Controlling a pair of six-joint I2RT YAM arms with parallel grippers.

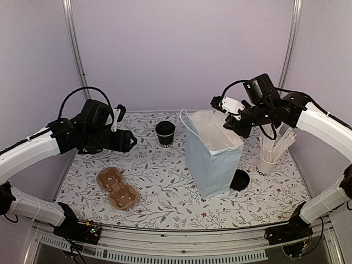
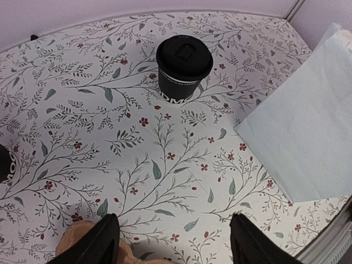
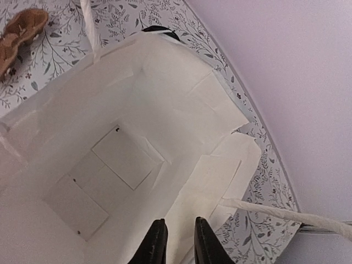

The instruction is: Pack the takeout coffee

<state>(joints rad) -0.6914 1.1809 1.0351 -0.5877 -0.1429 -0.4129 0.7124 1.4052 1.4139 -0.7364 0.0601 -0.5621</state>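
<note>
The takeout coffee (image 1: 165, 132), a small black cup with its black lid on, stands upright at the back middle of the table; it shows too in the left wrist view (image 2: 184, 66). The pale-blue paper bag (image 1: 212, 159) stands open to its right. My left gripper (image 1: 127, 141) hovers open and empty left of the cup, its fingers wide apart (image 2: 173, 231). My right gripper (image 1: 234, 124) is at the bag's top right rim, its jaws (image 3: 176, 236) nearly closed with the bag's paper wall between them. The bag's inside (image 3: 121, 159) is empty.
A brown cardboard cup carrier (image 1: 116, 188) lies at the front left, under my left gripper (image 2: 77, 242). A white cup of white straws (image 1: 269, 159) stands at the right. A black round object (image 1: 240, 180) lies by the bag's right foot. Another black object shows at the left wrist view's left edge (image 2: 4, 165).
</note>
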